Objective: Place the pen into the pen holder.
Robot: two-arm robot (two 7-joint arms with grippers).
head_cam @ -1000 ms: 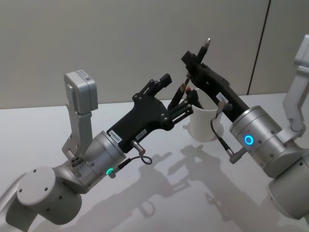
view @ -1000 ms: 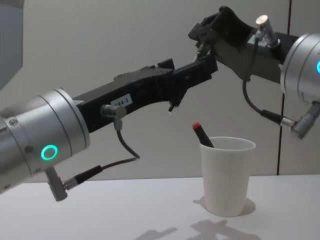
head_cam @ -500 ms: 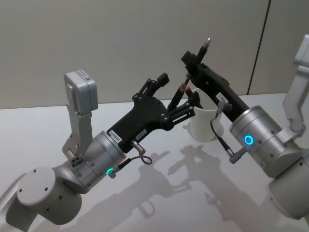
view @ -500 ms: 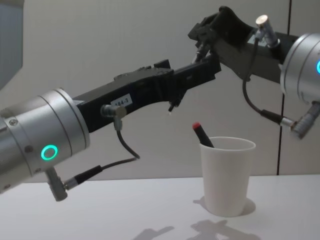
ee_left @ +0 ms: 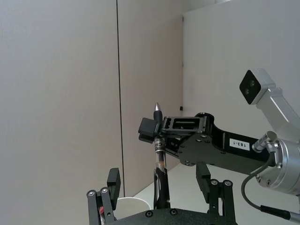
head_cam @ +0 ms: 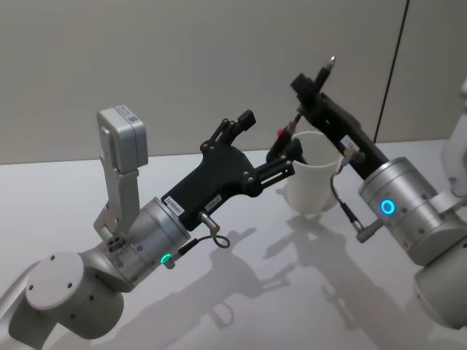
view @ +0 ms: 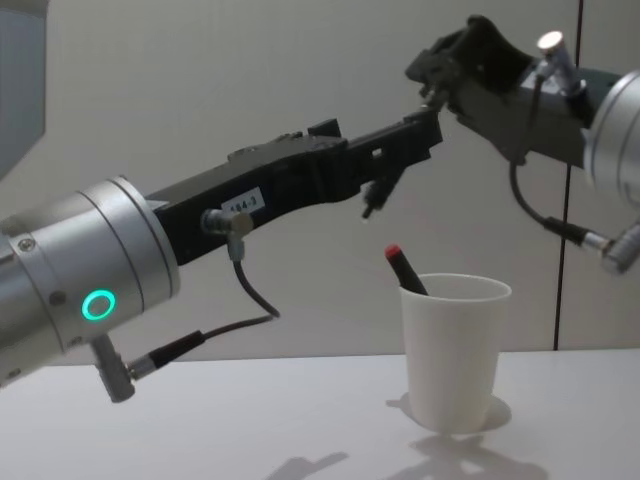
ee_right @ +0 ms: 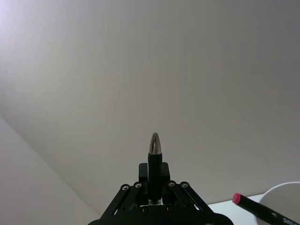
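We take the pen for a light, stiff thing with a smooth, hard barrel. It will likely slip or swivel if pinched loosely or near one end, so the surest hold is mid-barrel, square across it. The pen holder, a white paper cup, looks thin-walled and light. We judge that a knock on its rim could tip it or slide it along the tabletop.

The right claw is clamped on the pen, which stands in it with its silver tip pointing up and away from the wrist. The pen is in the air, above and just in front of the cup's mouth in the head view, and touches neither the cup nor the tabletop.

The left claw reaches in from the other side, its fingers spread wide. In the left wrist view, the lower part of the barrel appears to hang in the gap between them, under the right claw's grip. We cannot tell whether either finger touches it.

The cup stands upright on the tabletop below both claws, and a red-capped marker leans against its rim on the side nearer the left arm. We expect the pen should enter on the free side of the mouth.
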